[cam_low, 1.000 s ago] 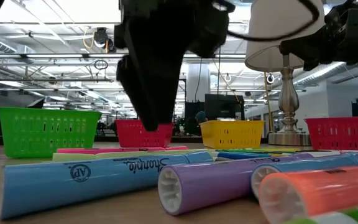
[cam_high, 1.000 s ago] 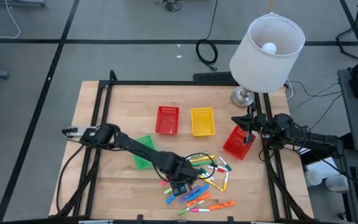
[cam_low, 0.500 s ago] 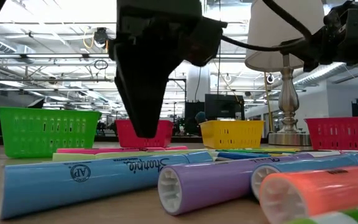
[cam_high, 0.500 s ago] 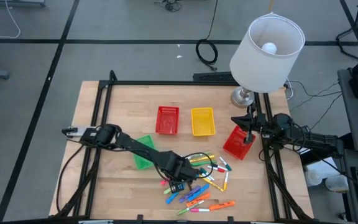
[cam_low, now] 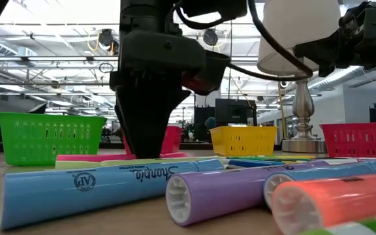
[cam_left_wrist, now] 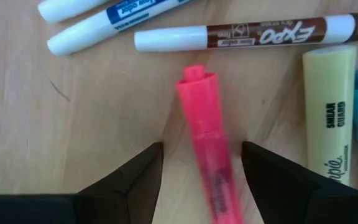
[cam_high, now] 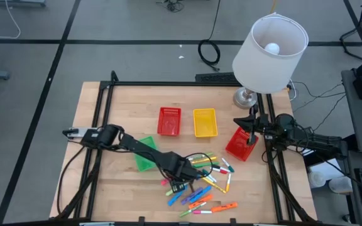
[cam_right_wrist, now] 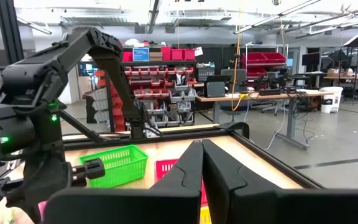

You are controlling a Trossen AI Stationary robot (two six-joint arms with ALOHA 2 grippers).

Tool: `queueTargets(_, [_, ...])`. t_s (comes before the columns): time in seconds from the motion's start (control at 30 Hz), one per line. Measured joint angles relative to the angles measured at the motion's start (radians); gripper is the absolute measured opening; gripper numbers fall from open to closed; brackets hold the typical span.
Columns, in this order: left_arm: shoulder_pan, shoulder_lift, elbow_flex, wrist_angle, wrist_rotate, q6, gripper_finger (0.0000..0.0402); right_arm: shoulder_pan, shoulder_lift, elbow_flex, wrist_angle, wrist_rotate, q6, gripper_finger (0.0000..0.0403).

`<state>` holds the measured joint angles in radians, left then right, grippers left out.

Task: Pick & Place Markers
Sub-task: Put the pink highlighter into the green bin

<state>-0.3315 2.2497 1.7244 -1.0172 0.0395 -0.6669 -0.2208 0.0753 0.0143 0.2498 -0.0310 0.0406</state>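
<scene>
Several markers (cam_high: 203, 183) lie scattered on the wooden table near its front edge. My left gripper (cam_high: 177, 182) points straight down over their left end, low above the table (cam_low: 145, 140). It is open (cam_left_wrist: 202, 149), and its two fingers stand on either side of a pink marker (cam_left_wrist: 197, 93) that lies flat on the wood, without touching it. A white marker with a brown label (cam_left_wrist: 247, 34) and a yellow one (cam_left_wrist: 328, 112) lie close by. My right gripper (cam_high: 251, 125) waits shut (cam_right_wrist: 202, 162) at the table's right side, level, above a red basket (cam_high: 241, 143).
A green basket (cam_high: 144, 152) stands partly beneath my left arm. A red basket (cam_high: 169, 121) and a yellow basket (cam_high: 205, 122) stand at mid-table. A lamp (cam_high: 269, 53) with a white shade is at the far right corner. Black frame rails run along the table's sides.
My left gripper has come down toward the table, shifting a little toward the left, and stays open and pointing down. Its fingertips now stand low at the markers. The markers have not moved.
</scene>
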Motion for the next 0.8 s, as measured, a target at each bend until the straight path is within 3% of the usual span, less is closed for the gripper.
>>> queueTargets(0.17, [0.004, -0.001, -0.035, 0.041, 0.017, 0.016, 0.0224, 0.000, 0.000, 0.000, 0.000, 0.000, 0.000, 0.0000])
queueTargets(0.23, [0.004, 0.000, -0.036, 0.048, 0.020, 0.033, 0.0206, 0.000, 0.000, 0.000, 0.000, 0.001, 0.000, 0.0000])
queueTargets(0.47, [0.006, -0.005, -0.038, 0.044, 0.031, 0.030, 0.0050, 0.000, 0.000, 0.000, 0.000, 0.001, 0.000, 0.0000])
queueTargets(0.63, [0.002, -0.010, -0.006, 0.025, 0.027, 0.030, 0.0053, 0.000, 0.000, 0.000, -0.001, 0.000, 0.000, 0.0000])
queueTargets(0.8, [-0.022, -0.001, 0.123, -0.026, 0.031, 0.059, 0.0053, 0.000, 0.000, 0.000, -0.009, 0.000, 0.000, 0.0000])
